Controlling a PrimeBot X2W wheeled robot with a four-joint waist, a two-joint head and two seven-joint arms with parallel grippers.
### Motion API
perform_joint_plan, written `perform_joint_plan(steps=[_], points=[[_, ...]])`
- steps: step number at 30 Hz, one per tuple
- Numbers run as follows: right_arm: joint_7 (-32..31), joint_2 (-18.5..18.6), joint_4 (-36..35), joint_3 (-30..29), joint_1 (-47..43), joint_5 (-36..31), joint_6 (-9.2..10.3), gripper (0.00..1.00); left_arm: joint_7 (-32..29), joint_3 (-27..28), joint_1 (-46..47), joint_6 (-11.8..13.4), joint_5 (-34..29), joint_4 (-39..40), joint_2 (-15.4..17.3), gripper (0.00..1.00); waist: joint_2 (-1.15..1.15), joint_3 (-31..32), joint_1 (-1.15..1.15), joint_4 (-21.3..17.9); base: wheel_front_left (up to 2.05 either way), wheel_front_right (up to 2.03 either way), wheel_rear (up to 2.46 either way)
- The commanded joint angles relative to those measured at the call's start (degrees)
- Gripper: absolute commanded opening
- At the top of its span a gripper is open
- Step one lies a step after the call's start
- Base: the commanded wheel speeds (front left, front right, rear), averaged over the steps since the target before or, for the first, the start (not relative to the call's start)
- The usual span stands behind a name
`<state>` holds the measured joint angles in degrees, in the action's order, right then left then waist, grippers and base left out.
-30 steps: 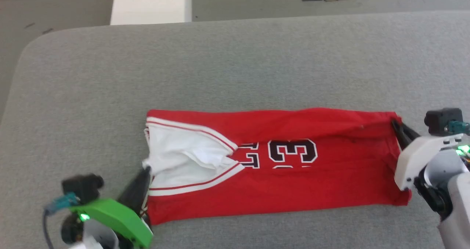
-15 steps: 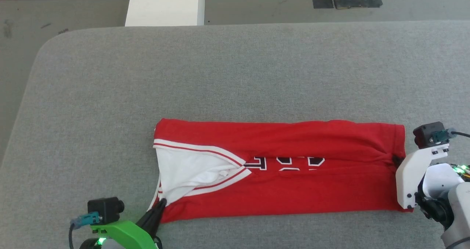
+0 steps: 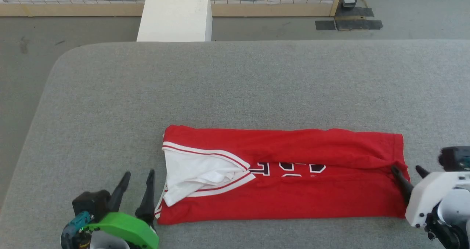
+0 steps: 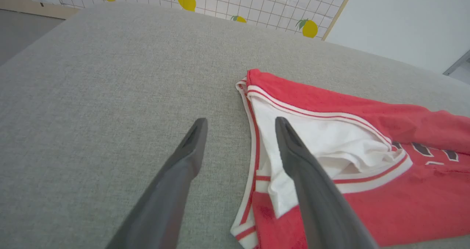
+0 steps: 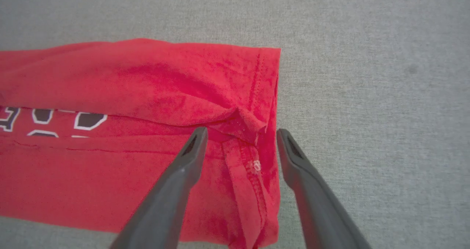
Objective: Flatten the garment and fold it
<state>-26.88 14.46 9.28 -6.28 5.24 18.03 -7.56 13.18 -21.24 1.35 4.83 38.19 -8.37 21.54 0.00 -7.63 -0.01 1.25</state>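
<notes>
The left gripper [image 3: 138, 173] stands wide open and empty at the white-sleeved end of the garment [image 3: 293, 194]; the right gripper [image 3: 406, 168], equally spread and holding nothing, straddles its hem edge. The garment lies folded lengthwise on the grey table [image 3: 235, 87]

Light: bright, even, diffuse. Shadows: faint, soft-edged. My head view: slightly soft; right claw [image 3: 405, 168] blurred. My wrist views: crisp at centre, bowed toward edges.

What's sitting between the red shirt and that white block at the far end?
Nothing. The head view shows bare grey table from the garment up to the white block.
</notes>
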Motion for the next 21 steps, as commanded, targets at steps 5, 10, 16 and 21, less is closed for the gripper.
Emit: perform_joint_plan(steps=[5,10,16,21], points=[[6.3,-6.9,-5.2,-7.4,-3.9,-1.8,0.08,1.00,1.7,3.2,3.1,1.3,-5.9,1.4,-2.7,1.00,0.00,1.4,0.01,0.8,0.00,0.00,0.00],[10.1,-10.5,-5.7,-11.9,-4.1,-3.8,0.08,1.00,1.8,7.8,4.5,0.8,-12.2,3.3,-6.2,1.00,0.00,2.2,0.01,1.1,0.00,0.00,0.00],[10.5,-11.5,-1.6,-14.6,-0.9,-3.4,0.08,1.00,1.8,12.0,7.4,-1.5,-17.3,1.7,-10.1,1.00,0.00,2.7,0.01,1.2,0.00,0.00,0.00],[8.6,-11.6,6.8,-14.7,4.4,-2.0,0.08,1.00,1.8,14.9,9.5,-4.3,-19.1,-1.4,-12.3,1.00,0.00,2.7,0.01,0.5,0.00,0.00,0.00]])
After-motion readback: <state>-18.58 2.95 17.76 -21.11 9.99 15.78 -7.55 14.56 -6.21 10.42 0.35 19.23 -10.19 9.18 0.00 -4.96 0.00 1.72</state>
